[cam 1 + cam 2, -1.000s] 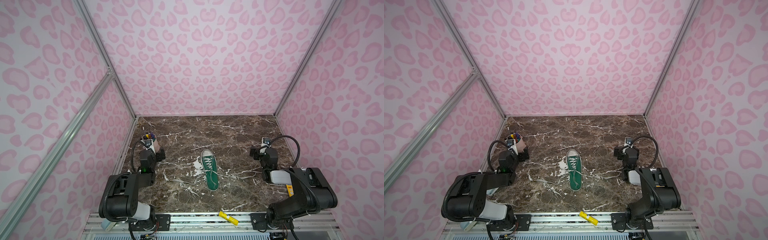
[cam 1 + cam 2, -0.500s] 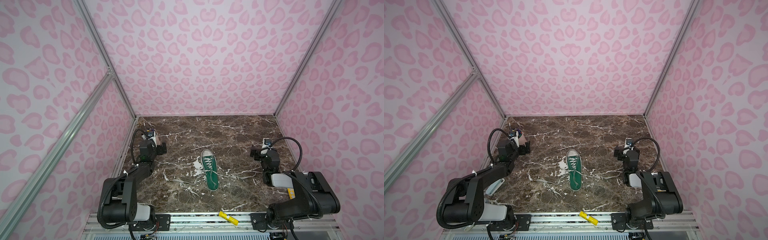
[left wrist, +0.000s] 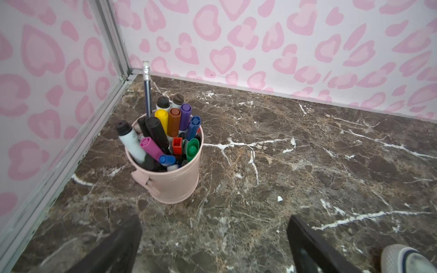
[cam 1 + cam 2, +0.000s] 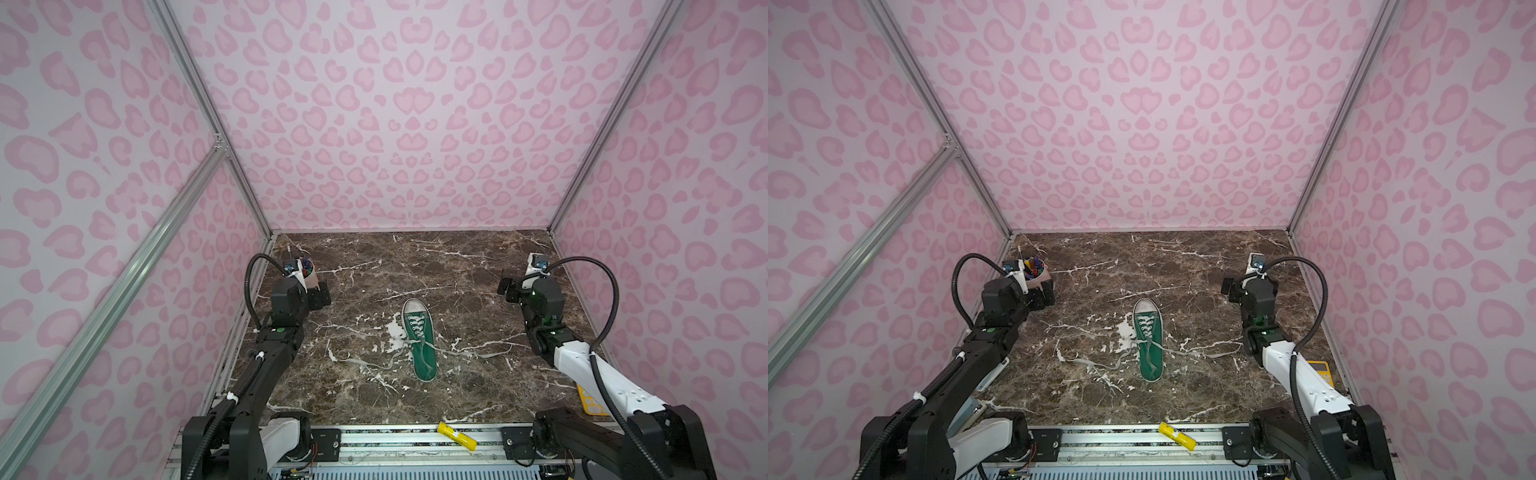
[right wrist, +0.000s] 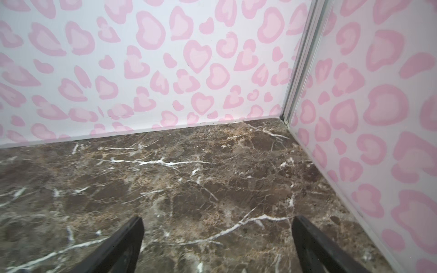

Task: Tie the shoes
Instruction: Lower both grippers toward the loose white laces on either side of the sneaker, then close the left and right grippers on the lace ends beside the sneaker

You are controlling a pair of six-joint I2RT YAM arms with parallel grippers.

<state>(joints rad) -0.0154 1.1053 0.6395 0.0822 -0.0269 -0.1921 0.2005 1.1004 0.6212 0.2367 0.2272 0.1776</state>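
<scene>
At table (image 4: 465,266) centre: green sneaker (image 4: 420,338), toe toward far edge | laces (image 4: 417,328) seemingly untied, soft, limp | left pincer (image 3: 214,221), right pincer (image 5: 217,219) open, empty, by side edges | I'd pinch lace ends.

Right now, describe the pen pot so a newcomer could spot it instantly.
Start at the brown marble tabletop and look toward its far left corner. Just ahead of the open left end effector stands a pale pink metal pail. It alone is crammed with coloured markers and one tall pencil.
</scene>
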